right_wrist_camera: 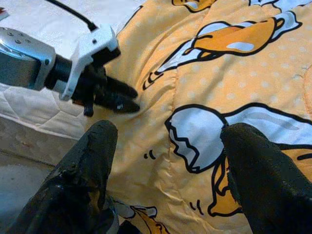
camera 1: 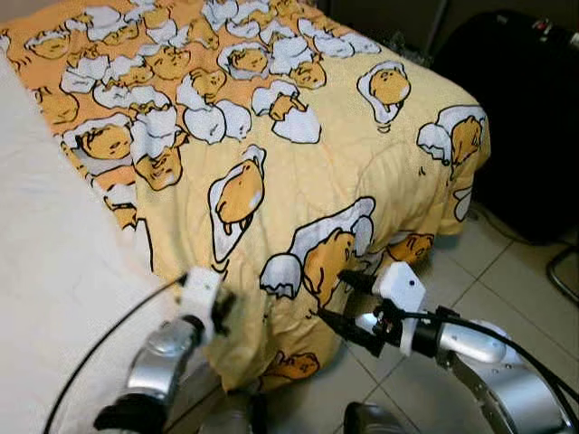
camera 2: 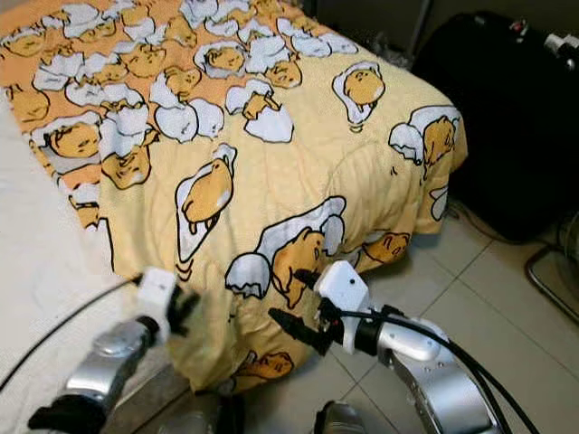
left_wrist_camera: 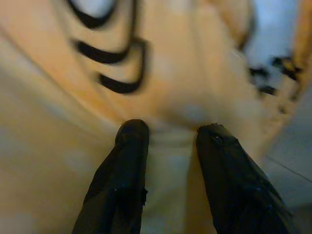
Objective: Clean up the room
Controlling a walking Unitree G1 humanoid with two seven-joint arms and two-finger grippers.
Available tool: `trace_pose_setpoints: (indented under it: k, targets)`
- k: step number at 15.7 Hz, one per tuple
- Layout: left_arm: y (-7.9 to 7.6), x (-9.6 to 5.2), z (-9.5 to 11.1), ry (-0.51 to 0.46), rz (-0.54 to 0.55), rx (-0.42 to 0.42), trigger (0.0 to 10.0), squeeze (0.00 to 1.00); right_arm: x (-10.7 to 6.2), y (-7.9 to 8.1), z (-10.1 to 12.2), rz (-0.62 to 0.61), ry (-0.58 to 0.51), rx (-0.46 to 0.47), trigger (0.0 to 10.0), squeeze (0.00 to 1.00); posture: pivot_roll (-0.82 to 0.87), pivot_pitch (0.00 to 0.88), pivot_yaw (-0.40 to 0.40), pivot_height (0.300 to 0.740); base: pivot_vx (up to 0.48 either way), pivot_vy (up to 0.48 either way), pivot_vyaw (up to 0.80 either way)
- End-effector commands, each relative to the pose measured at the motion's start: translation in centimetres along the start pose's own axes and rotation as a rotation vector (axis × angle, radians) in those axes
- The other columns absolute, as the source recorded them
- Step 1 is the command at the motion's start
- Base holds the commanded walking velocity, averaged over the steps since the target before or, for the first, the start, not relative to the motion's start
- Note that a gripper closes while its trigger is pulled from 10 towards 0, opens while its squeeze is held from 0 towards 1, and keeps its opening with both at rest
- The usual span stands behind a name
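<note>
A yellow blanket point(camera 1: 298, 163) printed with cartoon egg figures covers the bed and hangs over its foot end. My left gripper point(camera 1: 223, 309) is at the blanket's hanging edge, low on the left. In the left wrist view its fingers point(left_wrist_camera: 131, 146) are apart with the yellow fabric beyond their tips. My right gripper point(camera 1: 336, 303) stands open just in front of the hanging blanket. It points at a printed figure, and its fingers point(right_wrist_camera: 97, 146) are spread wide with nothing between them.
The bare white mattress point(camera 1: 54, 271) shows to the left of the blanket. A large black bag point(camera 1: 525, 108) stands on the tiled floor point(camera 1: 507, 289) to the right of the bed. A thin black frame point(camera 1: 565, 271) is at the right edge.
</note>
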State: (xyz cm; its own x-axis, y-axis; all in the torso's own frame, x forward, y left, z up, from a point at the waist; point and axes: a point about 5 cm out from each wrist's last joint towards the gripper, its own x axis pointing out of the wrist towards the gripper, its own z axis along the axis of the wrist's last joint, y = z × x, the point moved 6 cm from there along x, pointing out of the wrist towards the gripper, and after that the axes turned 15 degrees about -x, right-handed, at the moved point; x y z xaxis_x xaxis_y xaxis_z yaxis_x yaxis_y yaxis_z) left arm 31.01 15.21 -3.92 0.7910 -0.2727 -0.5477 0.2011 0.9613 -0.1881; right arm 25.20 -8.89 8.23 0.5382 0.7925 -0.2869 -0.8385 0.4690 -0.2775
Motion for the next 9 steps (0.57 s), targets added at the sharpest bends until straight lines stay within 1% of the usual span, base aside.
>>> trace_pose_setpoints:
  k: [1, 2, 3, 4, 5, 6, 7, 8, 9]
  targets:
    - [-1.4, 0.2, -1.2, 0.046, -0.078, -0.001, 10.0, 0.0, -0.3, 0.2, 0.1, 0.005, -0.003, -0.003, 10.0, 0.0, -0.1, 0.128, 0.068, 0.74, 0.0, 0.0, 0.0]
    - [-2.4, 0.3, -1.4, 0.058, -0.128, -0.022, 10.0, 0.0, -0.4, 0.2, 0.1, 0.004, -0.001, -0.002, 10.0, 0.0, -0.1, 0.125, 0.069, 0.74, 0.0, 0.0, 0.0]
    - [-3.4, 0.3, -1.6, 0.065, -0.18, -0.005, 10.0, 0.0, -0.5, 0.3, 0.1, 0.003, 0.0, -0.001, 10.0, 0.0, -0.1, 0.123, 0.07, 0.74, 0.0, 0.0, 0.0]
    - [-4.2, 0.2, -1.8, 0.067, -0.224, -0.006, 10.0, 0.0, -0.5, 0.2, 0.1, 0.0, 0.0, -0.001, 10.0, 0.0, -0.1, 0.117, 0.073, 0.74, 0.0, 0.0, 0.0]
    - [-4.8, 0.0, -1.6, 0.053, -0.258, -0.009, 10.0, 0.0, -0.6, 0.2, 0.1, -0.003, 0.0, -0.002, 10.0, 0.0, -0.1, 0.109, 0.075, 0.74, 0.0, 0.0, 0.0]
    - [-5.0, -0.2, -1.5, 0.044, -0.273, -0.01, 10.0, 0.0, -0.6, 0.2, 0.1, -0.005, -0.001, -0.002, 10.0, 0.0, -0.1, 0.109, 0.075, 0.74, 0.0, 0.0, 0.0]
    - [-5.4, -1.0, 0.4, -0.042, -0.307, -0.029, 10.0, 0.0, -0.6, -0.2, 0.4, -0.026, -0.013, 0.0, 10.0, 0.0, -0.1, 0.095, 0.078, 0.74, 0.0, 0.0, 0.0]
    - [-6.0, -2.3, 3.6, -0.165, -0.35, -0.049, 10.0, 0.0, -0.8, -1.0, 0.9, -0.072, -0.038, 0.026, 10.0, 0.0, -0.09, 0.077, 0.079, 0.74, 0.0, 0.0, 0.0]
    - [-6.2, -3.2, 5.6, -0.24, -0.364, -0.06, 10.0, 0.0, -1.0, -1.7, 1.3, -0.112, -0.059, 0.053, 10.0, 0.0, -0.08, 0.07, 0.08, 0.74, 0.0, 0.0, 0.0]
